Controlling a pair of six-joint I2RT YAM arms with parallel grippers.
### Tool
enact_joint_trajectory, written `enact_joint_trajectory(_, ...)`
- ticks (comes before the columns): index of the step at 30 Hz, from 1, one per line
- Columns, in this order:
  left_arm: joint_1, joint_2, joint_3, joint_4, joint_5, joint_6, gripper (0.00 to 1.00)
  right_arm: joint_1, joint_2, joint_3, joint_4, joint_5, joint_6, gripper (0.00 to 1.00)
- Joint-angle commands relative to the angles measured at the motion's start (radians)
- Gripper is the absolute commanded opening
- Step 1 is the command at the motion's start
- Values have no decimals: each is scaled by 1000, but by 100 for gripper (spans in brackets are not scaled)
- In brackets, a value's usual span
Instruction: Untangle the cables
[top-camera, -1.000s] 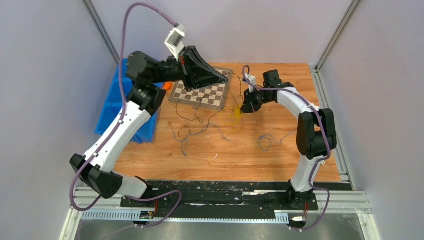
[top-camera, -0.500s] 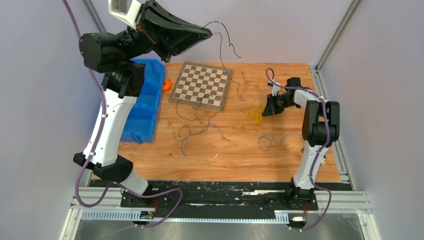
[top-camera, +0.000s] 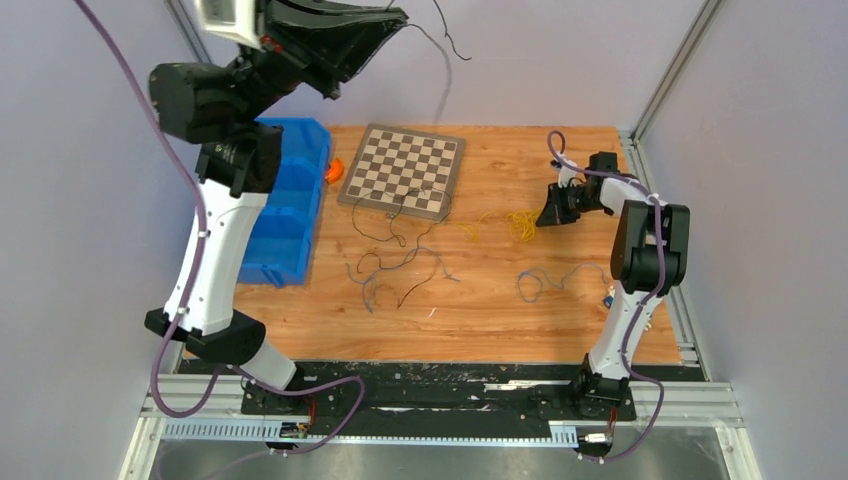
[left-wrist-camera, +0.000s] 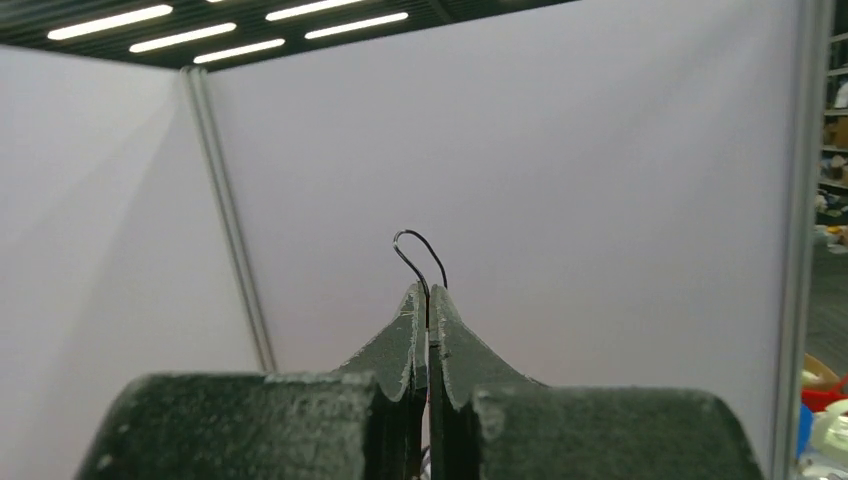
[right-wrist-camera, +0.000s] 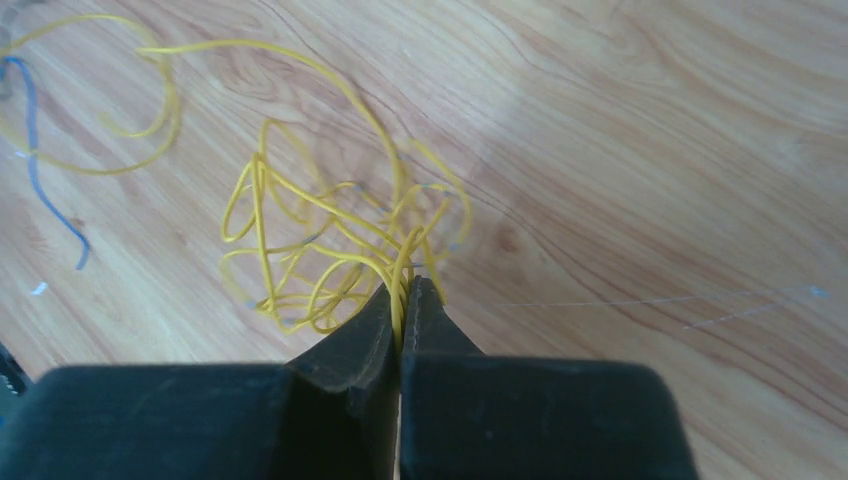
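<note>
pale lilac panels are boxing in the wooden worktop (top-camera: 500, 320), and the cables are lying spread across it rather than in one wad. the left end effector (top-camera: 395, 18) is hanging high in the air out past 11 o'clock, its jaws pressing together on a black cable (left-wrist-camera: 412, 234). a small hook of it is poking out past the tips on the wrist view, and the rest is dangling free. the right end effector (top-camera: 547, 214) is sitting low at about 2 o'clock, clenched on a strand of the yellow cable (top-camera: 518, 226). its springy loops are bunching just ahead of the tips, and a tail is running off toward the middle. a loose sprawl of dark cables (top-camera: 395, 240) is lying at the centre, its top overlapping the near edge of the chessboard (top-camera: 403, 178) at 11 o'clock. a blue-grey cable (top-camera: 536, 284) is curling alone at 4 o'clock, and a blue bin (top-camera: 290, 200) is standing at the 9 o'clock edge.

these wires are looking feather-light, limp and a little springy. i am guessing they will be snagging on neighbours rather than sliding cleanly, and slipping out of a weak pinch. taking hold near a free end, away from crossings, is looking safer to me than pulling mid-loop, which is likely to be tightening a knot.
</note>
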Motion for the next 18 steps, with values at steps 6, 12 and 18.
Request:
enact_joint_trajectory(6, 15, 180, -60, 5, -136, 89, 0, -42, -270, 70, 9, -176, 98, 0)
enact_joint_trajectory(12, 14, 364, -65, 72, -172, 63, 0, -67, -344, 106, -32, -253, 129, 0)
enact_joint_trajectory(18, 14, 462, -233, 84, -129, 99, 0, -67, -407, 142, -50, -302, 162, 0)
